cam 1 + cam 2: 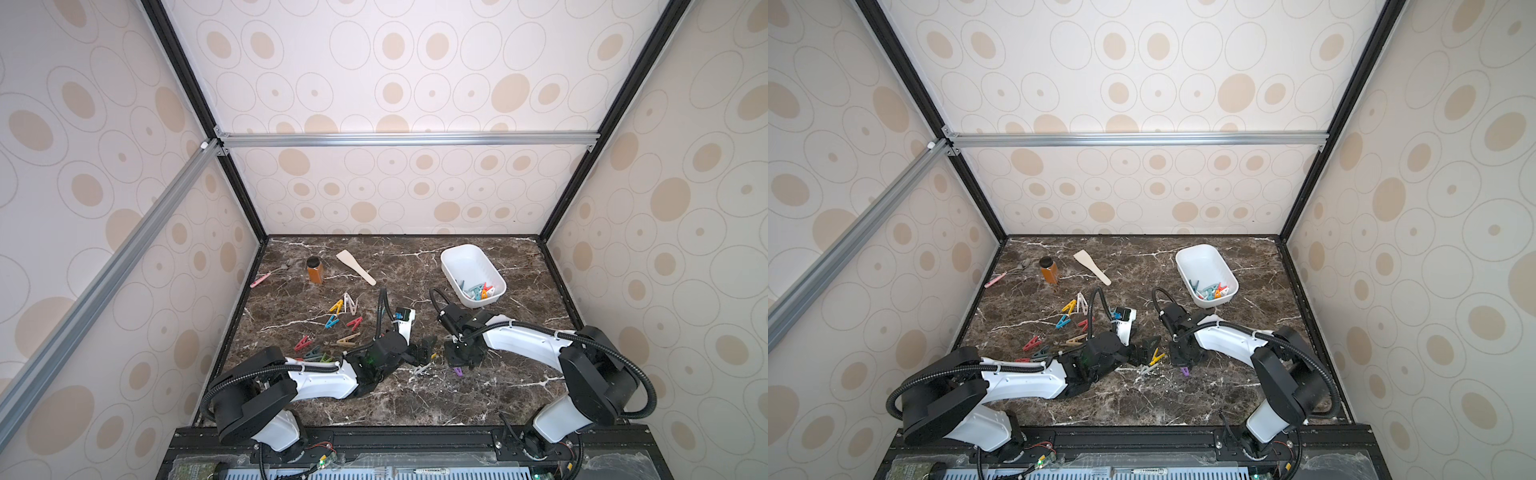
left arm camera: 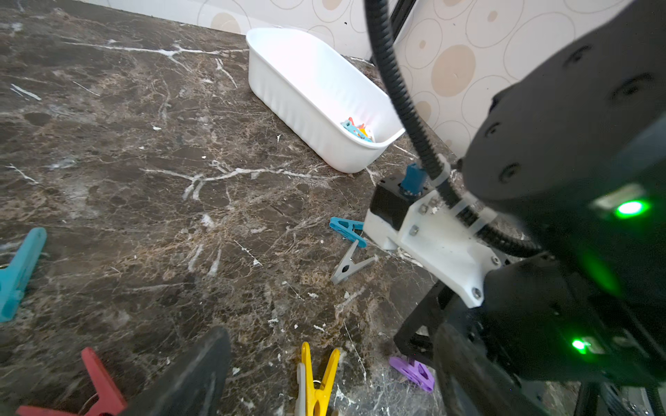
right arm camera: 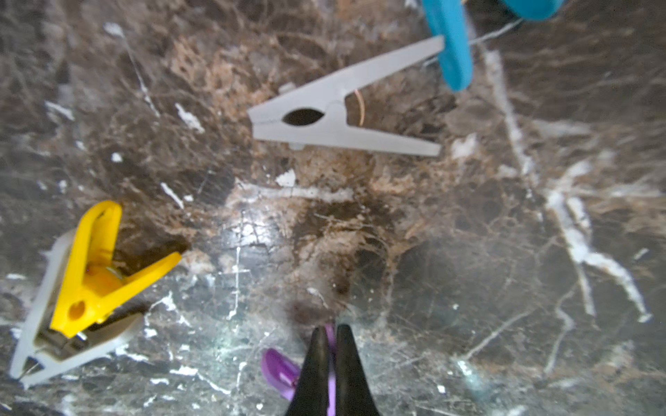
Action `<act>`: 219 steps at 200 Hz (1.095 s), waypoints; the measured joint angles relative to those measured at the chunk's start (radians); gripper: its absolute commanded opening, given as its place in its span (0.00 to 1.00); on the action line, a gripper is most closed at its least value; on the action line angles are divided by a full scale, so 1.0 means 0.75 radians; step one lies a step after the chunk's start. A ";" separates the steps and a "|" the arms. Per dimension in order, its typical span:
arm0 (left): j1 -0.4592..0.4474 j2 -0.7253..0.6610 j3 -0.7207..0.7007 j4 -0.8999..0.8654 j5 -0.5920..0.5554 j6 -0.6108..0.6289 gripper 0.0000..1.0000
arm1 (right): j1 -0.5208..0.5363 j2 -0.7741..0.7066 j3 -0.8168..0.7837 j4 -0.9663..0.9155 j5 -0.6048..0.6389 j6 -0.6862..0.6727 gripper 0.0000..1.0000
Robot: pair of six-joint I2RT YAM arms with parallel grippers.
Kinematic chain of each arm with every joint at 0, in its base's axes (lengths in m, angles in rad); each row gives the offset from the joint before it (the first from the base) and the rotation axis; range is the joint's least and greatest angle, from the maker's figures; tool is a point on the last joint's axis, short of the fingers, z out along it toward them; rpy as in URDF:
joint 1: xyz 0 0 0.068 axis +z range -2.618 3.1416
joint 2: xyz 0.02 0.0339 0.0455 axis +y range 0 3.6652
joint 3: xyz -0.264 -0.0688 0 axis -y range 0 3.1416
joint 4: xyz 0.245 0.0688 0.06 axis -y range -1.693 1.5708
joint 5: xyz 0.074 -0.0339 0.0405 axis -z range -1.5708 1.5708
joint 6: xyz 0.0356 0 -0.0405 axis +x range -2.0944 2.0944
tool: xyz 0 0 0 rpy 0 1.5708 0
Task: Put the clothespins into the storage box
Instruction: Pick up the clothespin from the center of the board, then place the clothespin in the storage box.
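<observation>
Several clothespins (image 1: 478, 291) lie heaped at the lower end of the storage box (image 1: 459, 259), which sits in the upper right of the table (image 1: 415, 399) in both top views. Many more are scattered left of centre, and a few lie between the arms. The right gripper (image 3: 331, 335) is down at the tabletop, its tips pressed together on the purple clothespin (image 3: 279, 371). It pinches one end, and the rest of the peg sticks out to the left of the tips, low in the right wrist view. The left gripper (image 1: 1144, 351) stands spread wide just beside the yellow clothespin (image 1: 1156, 356), holding nothing. The step in hand looks like the lift and carry. Because the pinch is off-centre, a straight, unhurried rise should keep the peg from pivoting or slipping out. It should clear the grey clothespin (image 3: 338, 119) nearby, then travel up and right, crossing the box's near rim before the jaws part over the bare upper half. The left arm is close, so rising before swinging seems wise.
</observation>
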 measured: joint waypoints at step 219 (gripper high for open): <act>0.077 -0.071 0.004 -0.072 -0.109 0.121 0.93 | -0.274 0.117 0.567 0.123 0.282 -0.147 0.34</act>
